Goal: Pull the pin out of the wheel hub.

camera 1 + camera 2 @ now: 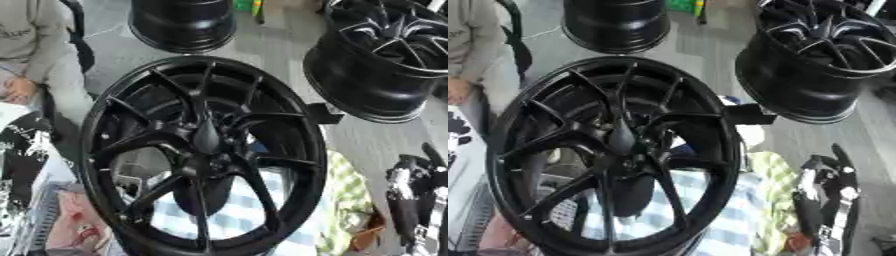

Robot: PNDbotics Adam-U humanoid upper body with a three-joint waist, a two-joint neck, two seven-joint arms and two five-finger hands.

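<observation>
A large black wheel point(203, 155) is lying face up, filling the middle of the view over a blue checked cloth point(710, 220). Its hub point(206, 162) is sitting at the centre; the pin cannot be made out. The right hand point(824, 200) is resting low right, finger state unclear.

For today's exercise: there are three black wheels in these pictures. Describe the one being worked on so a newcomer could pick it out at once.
Start from the grey floor, where two black wheels sit at the back: one at top centre, one at top right. The worked wheel is nearest the camera, filling the middle over a blue-and-white checked cloth. It faces the camera, showing its thin forked spokes and centre hub.
</observation>
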